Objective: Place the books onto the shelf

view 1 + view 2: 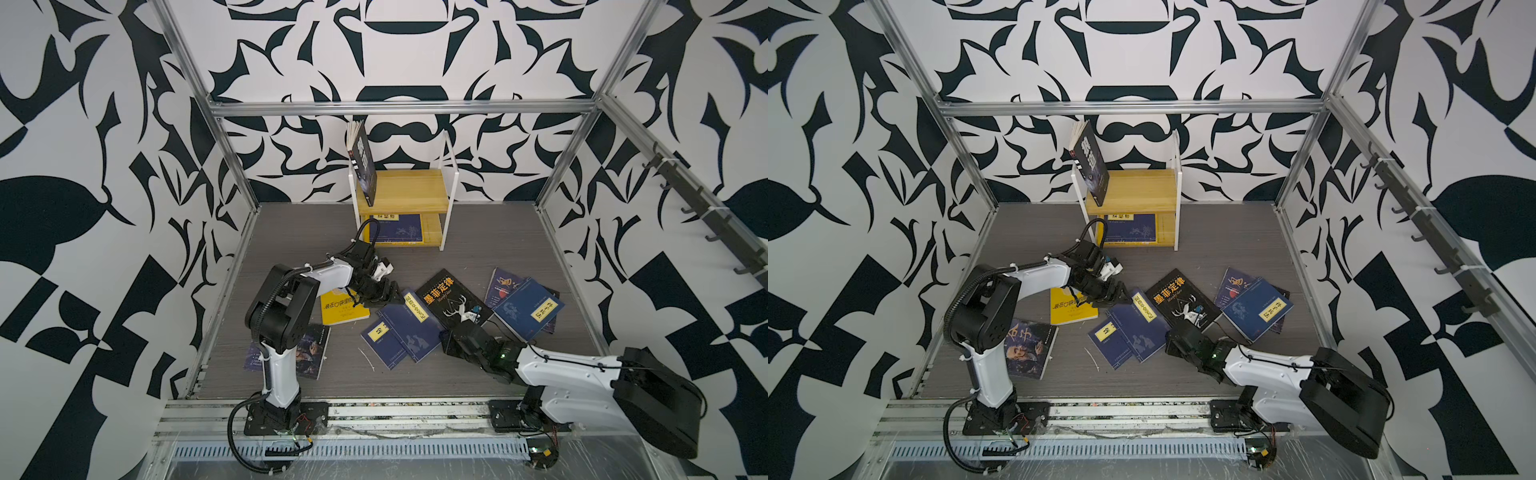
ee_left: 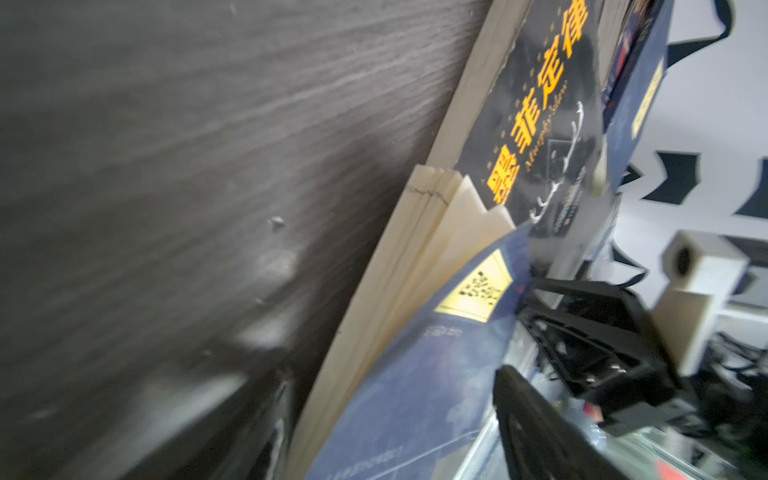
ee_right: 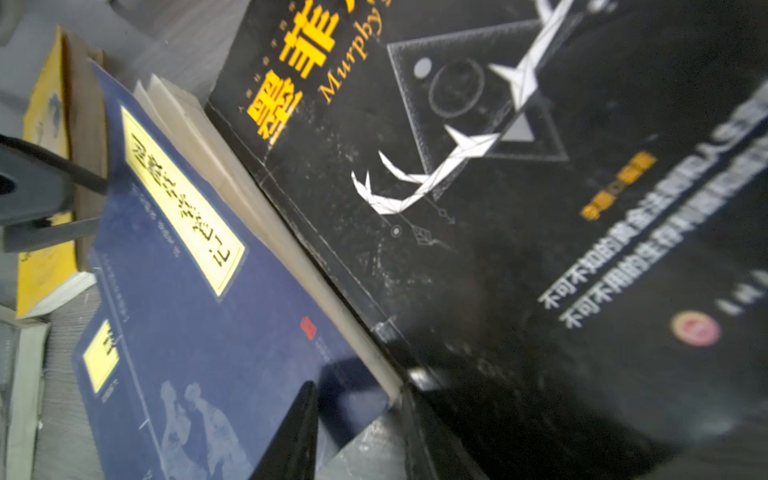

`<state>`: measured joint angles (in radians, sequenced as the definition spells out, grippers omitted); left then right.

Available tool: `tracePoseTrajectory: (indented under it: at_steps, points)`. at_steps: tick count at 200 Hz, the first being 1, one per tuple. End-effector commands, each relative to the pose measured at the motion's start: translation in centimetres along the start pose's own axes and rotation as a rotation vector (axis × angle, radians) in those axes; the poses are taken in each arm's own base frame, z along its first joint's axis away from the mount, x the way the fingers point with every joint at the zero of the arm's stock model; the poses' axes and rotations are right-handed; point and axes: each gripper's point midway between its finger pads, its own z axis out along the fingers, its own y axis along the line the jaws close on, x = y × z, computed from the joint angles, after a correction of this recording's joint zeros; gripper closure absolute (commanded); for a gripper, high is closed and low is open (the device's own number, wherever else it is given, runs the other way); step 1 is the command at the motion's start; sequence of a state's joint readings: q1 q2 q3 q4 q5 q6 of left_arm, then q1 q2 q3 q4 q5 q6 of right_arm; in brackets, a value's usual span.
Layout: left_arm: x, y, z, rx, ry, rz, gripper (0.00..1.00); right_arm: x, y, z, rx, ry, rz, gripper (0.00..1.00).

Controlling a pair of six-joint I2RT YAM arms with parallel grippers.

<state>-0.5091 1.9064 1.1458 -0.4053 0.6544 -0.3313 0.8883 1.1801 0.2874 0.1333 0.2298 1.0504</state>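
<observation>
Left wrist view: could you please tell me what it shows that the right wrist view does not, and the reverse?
Only the left wrist view: a further navy book past the black antler book, plus the patterned wall. Only the right wrist view: the yellow book and a small-label navy book partly under the long-label navy book. Both: the long-label navy book and the black antler book.
</observation>
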Motion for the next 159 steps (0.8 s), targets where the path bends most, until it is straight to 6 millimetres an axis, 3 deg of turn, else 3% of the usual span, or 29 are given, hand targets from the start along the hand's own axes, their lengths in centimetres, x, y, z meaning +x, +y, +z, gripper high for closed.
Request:
tracePoseTrajectory:
  at_steps: [1,52,94,119,159]
  points:
    - [0.8,-1.9,-0.3,0.084,0.015,-0.018,0.29,-0.9,1.5,0.8,-0.023,-0.012,-0.008,0.70]
    - [0.7,-4.0,-1.4,0.139,0.017,-0.001,0.46,0.4,3.3,2.8,-0.037,0.086,-0.032,0.71]
    - [1.0,-4.9,-3.1,0.119,-0.033,0.030,0.78,-0.4,4.4,2.8,-0.039,0.078,-0.074,0.70]
    - [1.0,-4.8,-4.3,0.085,-0.076,0.035,0.93,-1.7,5.1,1.8,0.000,0.064,-0.155,0.64]
    - [-0.6,-4.0,-7.4,0.089,-0.205,-0.040,0.97,-4.5,6.7,-1.2,0.033,-0.012,-0.340,0.49]
